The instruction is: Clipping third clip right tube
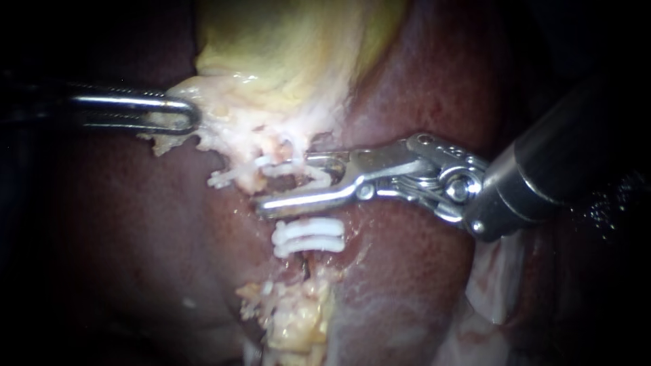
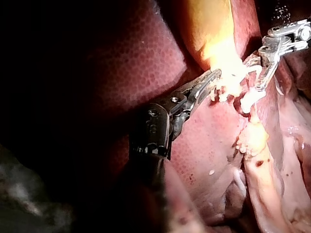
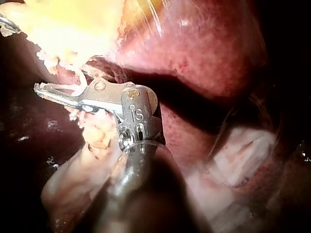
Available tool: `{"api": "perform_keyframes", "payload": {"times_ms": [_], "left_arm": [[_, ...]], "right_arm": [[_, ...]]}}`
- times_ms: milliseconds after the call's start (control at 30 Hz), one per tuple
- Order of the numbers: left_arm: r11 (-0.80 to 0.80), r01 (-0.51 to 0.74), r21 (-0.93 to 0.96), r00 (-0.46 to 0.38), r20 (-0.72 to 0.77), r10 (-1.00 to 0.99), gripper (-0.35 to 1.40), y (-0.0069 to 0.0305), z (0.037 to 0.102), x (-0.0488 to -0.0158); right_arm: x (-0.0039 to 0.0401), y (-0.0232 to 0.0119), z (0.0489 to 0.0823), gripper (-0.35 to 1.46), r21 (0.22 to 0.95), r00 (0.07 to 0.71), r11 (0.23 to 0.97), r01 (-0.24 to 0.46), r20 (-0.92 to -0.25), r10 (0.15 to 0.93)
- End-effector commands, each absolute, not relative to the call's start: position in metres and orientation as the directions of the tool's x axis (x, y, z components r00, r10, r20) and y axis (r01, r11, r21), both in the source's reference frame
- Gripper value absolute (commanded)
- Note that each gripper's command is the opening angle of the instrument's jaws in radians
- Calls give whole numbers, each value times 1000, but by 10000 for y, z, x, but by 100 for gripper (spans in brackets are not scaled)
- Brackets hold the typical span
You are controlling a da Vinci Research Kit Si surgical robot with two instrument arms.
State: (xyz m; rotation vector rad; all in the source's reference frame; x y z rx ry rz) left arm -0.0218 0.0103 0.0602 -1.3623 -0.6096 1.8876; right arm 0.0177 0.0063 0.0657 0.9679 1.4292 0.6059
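right instrument (image 1: 290, 184) astride tube (image 1: 302, 180); wrist view shows left instrument (image 2: 213, 77) gripping gallbladder (image 2: 209, 29)

Bare liver (image 1: 420, 285) flanks both sides; clips (image 1: 308, 237) and gallbladder (image 1: 285, 61) crowd the middle.

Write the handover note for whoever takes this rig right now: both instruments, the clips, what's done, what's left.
Left instrument: jaws shut on pale tissue at the edge of the gallbladder.
Right instrument: jaws open, astride the tube, with a white clip between them.
Two clips already sit on the tube just below the lower jaw; another clip lies further left.
Done: two clips are on.
Left: I cannot tell whether the white clip is latched. Check it, then probably back the right instrument off.
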Motion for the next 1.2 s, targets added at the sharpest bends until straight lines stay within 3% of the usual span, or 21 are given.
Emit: {"api": "perform_keyframes", "payload": {"times_ms": [33, 167, 333, 533, 700, 1200], "left_arm": [[-630, -276, -726, -184, -603, 776, -35, 103, 602, -218], [-630, -276, -726, -184, -603, 776, -35, 103, 602, -218], [-630, -276, -726, -184, -603, 776, -35, 103, 602, -218], [-630, -276, -726, -184, -603, 776, -35, 104, 602, -218], [-630, -276, -726, -184, -603, 776, -35, 104, 602, -218], [-630, -276, -726, -184, -603, 776, -35, 104, 603, -219]], "right_arm": [[177, 63, 656, 32, 838, 97, 508, 198, -533, 841], [176, 63, 655, 24, 847, 102, 493, 197, -518, 849], [174, 62, 655, -2, 847, 102, 493, 198, -518, 849], [172, 62, 654, -35, 874, 115, 447, 192, -473, 874], [171, 61, 654, -35, 889, 123, 415, 192, -442, 889], [172, 58, 658, -35, 893, 129, 407, 190, -434, 892]]}}
